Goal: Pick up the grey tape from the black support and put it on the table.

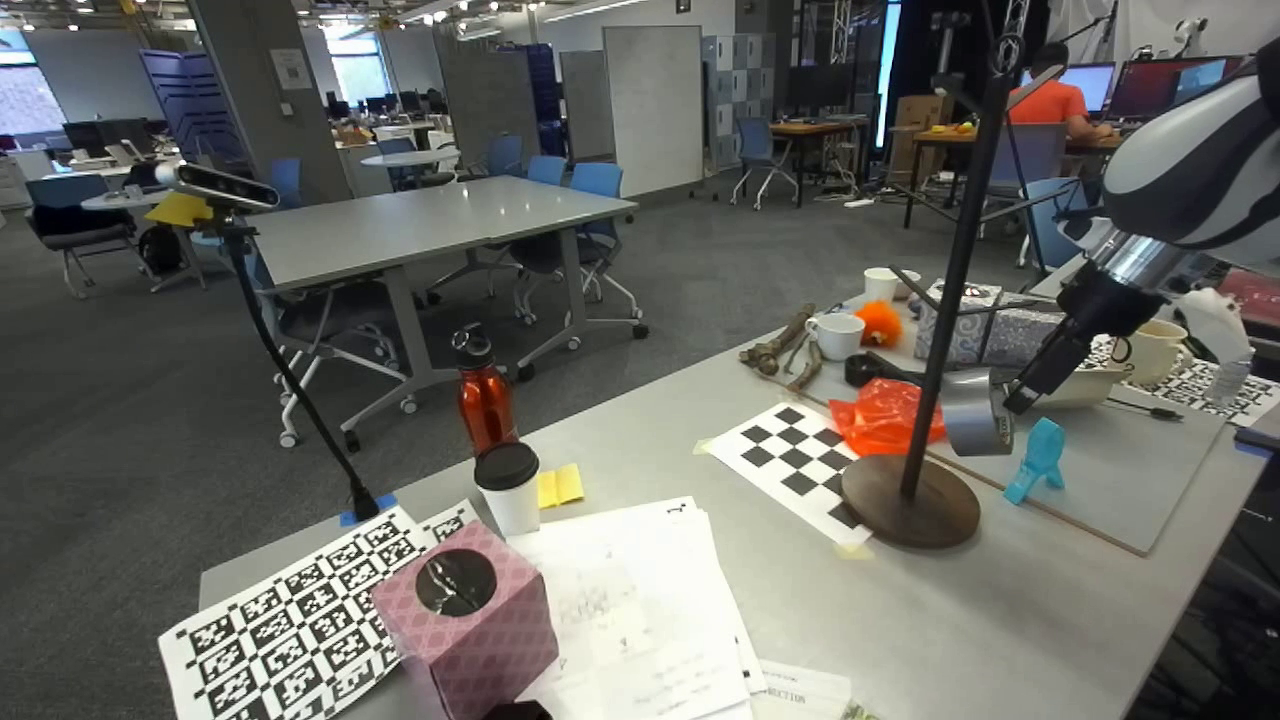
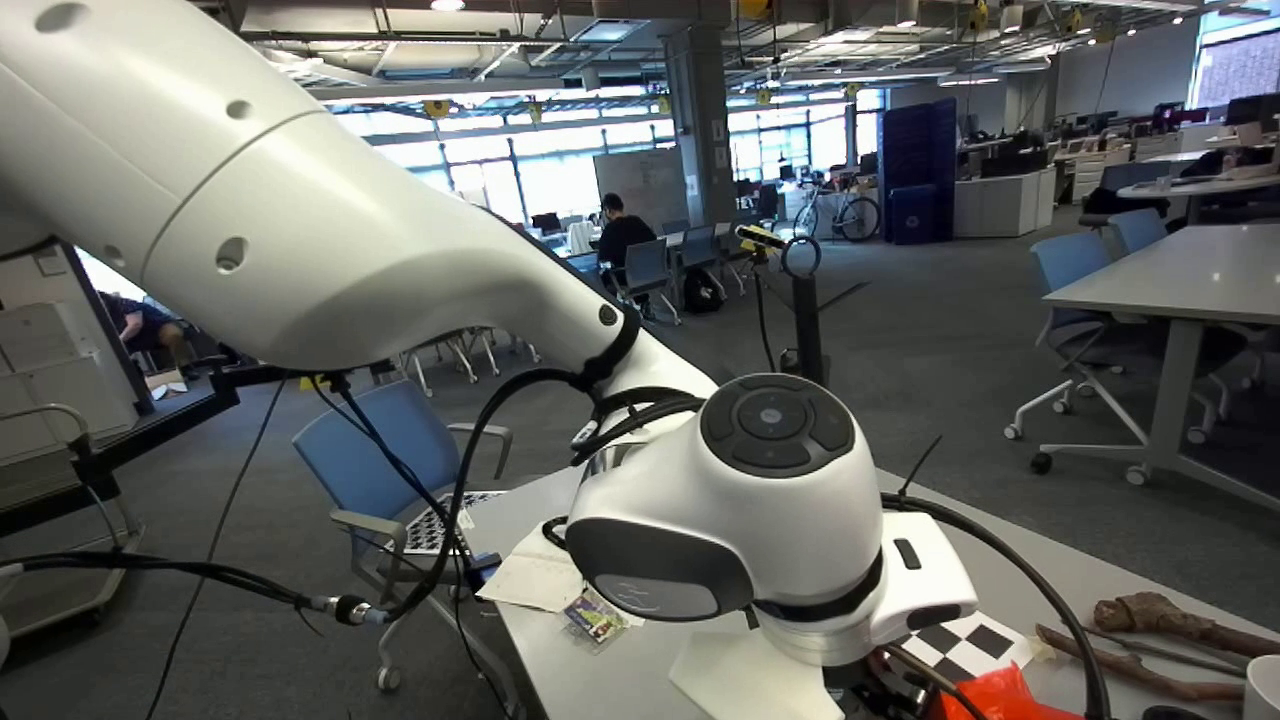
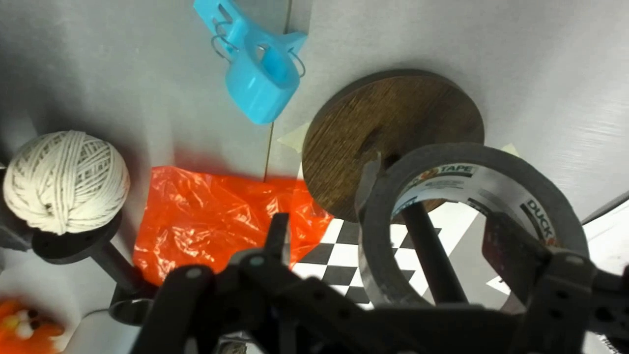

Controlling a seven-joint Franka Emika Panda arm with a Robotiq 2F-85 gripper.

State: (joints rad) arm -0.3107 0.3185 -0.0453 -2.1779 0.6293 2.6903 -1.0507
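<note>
Near tape's rim [image 3: 376, 236], pincer [image 3: 386, 228] agape.

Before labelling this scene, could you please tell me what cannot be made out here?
Grey duct tape: lower part hidden by the gripper in the wrist view.
Black support: lower pole behind the robot arm in an exterior view.
Orange fluffy ball: blurred and cut off by the wrist view's left edge.
Papers: handwriting illegibly small in an exterior view.

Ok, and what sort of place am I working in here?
Probably an open-plan office that doubles as a robotics lab: a person in orange sits at monitors, blue chairs stand at a grey desk, and a checkerboard lies on the table.
</note>
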